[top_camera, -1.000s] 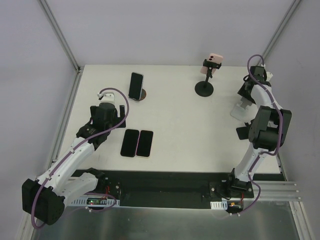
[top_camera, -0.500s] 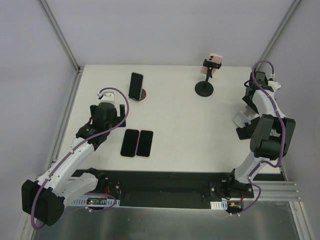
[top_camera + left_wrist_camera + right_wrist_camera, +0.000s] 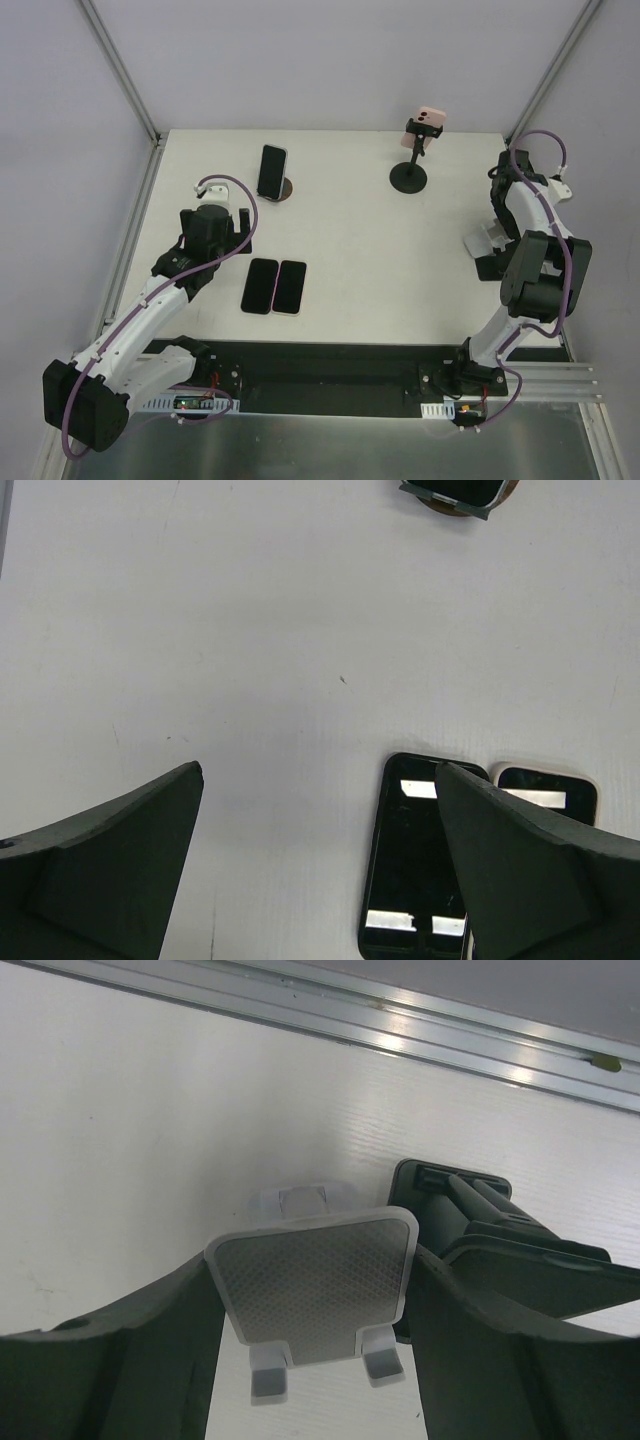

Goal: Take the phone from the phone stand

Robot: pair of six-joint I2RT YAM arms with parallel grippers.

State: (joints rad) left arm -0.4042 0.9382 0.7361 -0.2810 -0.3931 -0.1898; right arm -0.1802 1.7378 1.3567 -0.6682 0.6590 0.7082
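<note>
A pink phone (image 3: 430, 120) sits clamped on a black pole stand (image 3: 408, 178) at the back. A dark phone (image 3: 271, 170) leans on a round brown stand; its edge shows in the left wrist view (image 3: 455, 492). My left gripper (image 3: 238, 232) (image 3: 318, 770) is open and empty above the bare table, just left of two phones lying flat. My right gripper (image 3: 497, 225) (image 3: 312, 1260) has its fingers against both sides of an empty white phone stand (image 3: 478, 242) (image 3: 312, 1285) at the right edge.
A black phone (image 3: 260, 285) (image 3: 415, 865) and a pale-rimmed phone (image 3: 289, 287) (image 3: 545, 790) lie side by side on the table. An empty black stand (image 3: 492, 266) (image 3: 480, 1220) sits right beside the white one. A metal rail (image 3: 420, 1030) borders the table's right edge.
My right arm has swung toward the right edge. The white stand has shifted a little toward the near side with it. The left arm has not moved.
</note>
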